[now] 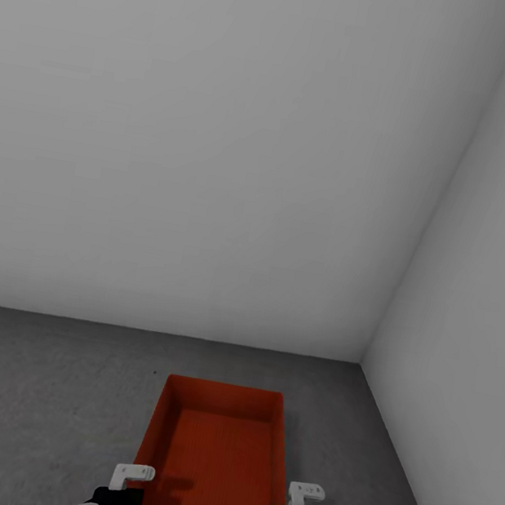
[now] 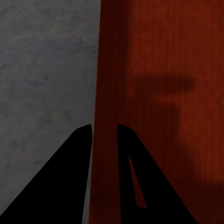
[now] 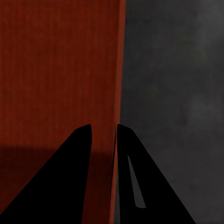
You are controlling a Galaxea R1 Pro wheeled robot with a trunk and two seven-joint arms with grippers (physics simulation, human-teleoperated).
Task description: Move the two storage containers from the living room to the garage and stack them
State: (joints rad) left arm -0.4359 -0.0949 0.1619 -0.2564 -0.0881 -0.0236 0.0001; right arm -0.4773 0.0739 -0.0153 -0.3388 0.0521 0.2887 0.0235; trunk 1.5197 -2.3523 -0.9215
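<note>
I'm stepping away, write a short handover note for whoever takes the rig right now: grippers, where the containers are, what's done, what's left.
Left gripper: shut on the left long wall of the storage container.
Right gripper: shut on its right long wall.
Location: garage, near a corner of pale grey walls, container over the concrete floor; whether it rests on the floor or hangs just above it cannot be told.
Done: one container brought here.
Left: set it down and release if not yet down; get the second container stacked on top of it.

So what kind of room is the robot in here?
Probably a garage or bare utility room: mottled dark grey concrete floor, plain pale grey walls meeting in a corner, no furniture in sight. Both grippers hold an orange-red storage container.
</note>
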